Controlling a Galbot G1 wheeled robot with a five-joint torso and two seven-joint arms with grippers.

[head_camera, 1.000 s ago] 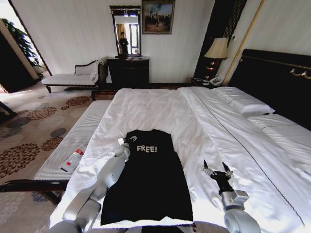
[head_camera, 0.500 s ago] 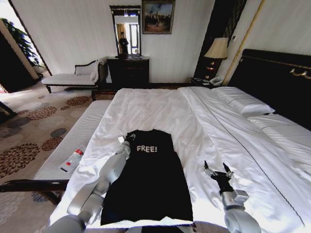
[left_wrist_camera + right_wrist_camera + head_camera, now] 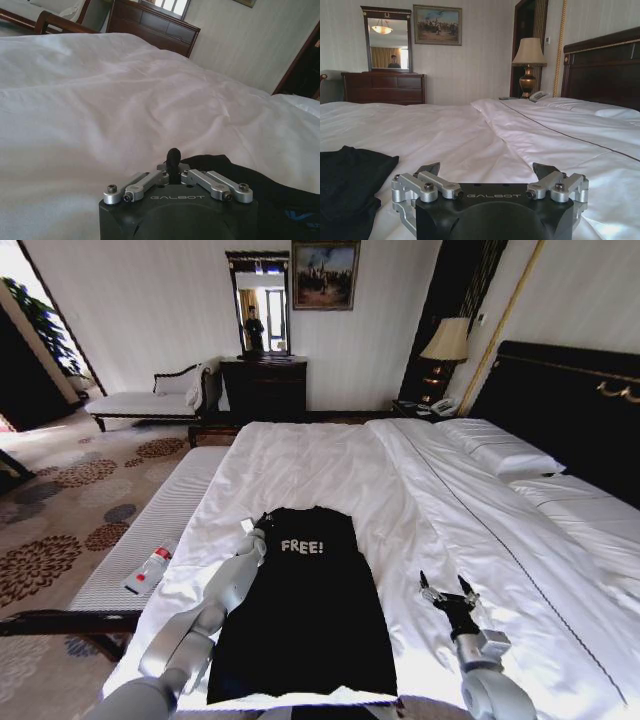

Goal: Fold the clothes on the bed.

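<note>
The clothes, a black T-shirt (image 3: 305,610) with white "FREE!" lettering, lie flat as a narrow rectangle on the near part of the bed (image 3: 330,460). My left gripper (image 3: 261,526) rests at the shirt's upper left corner, beside the collar. In the left wrist view its fingertips (image 3: 173,154) stand pressed together above the white duvet, with the shirt's edge (image 3: 260,190) just beside them; no fabric shows between them. My right gripper (image 3: 448,588) hovers over bare duvet to the right of the shirt, open, its fingers (image 3: 429,169) spread wide and the shirt (image 3: 345,180) off to one side.
A white-cushioned bench (image 3: 150,530) runs along the bed's left side with a small bottle (image 3: 150,568) on it. Pillows (image 3: 500,450) and a dark headboard (image 3: 570,400) stand at the right. A dresser (image 3: 265,388) and a lamp (image 3: 447,340) are at the far wall.
My left gripper has slid a little farther along the shirt's left edge, up to its top corner. The shirt and the right arm have stayed put.
</note>
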